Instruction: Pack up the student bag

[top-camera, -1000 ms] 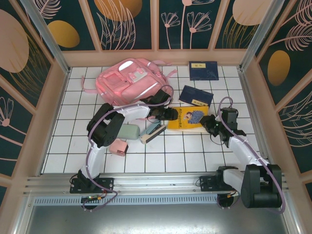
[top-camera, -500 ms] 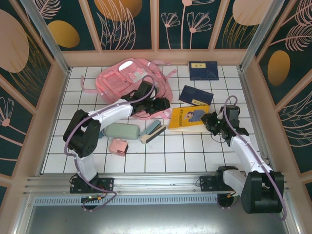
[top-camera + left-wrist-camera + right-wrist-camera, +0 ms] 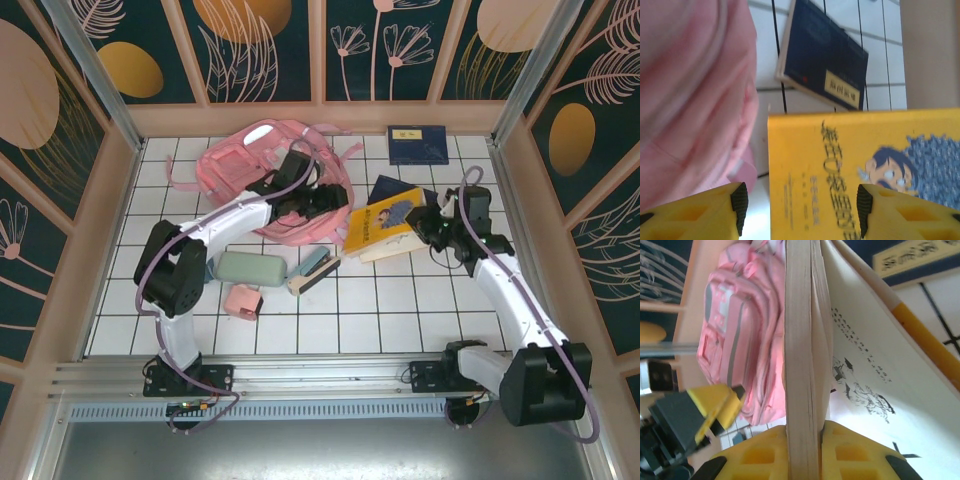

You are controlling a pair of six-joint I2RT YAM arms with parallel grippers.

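Pink student bag (image 3: 240, 160) — beside left tool (image 3: 335, 203)

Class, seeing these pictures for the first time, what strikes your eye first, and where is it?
The big pink backpack lies at the back left of the table. Right of it, a bright yellow book is tilted up, clamped by the right gripper. The left gripper hangs open between backpack and book.
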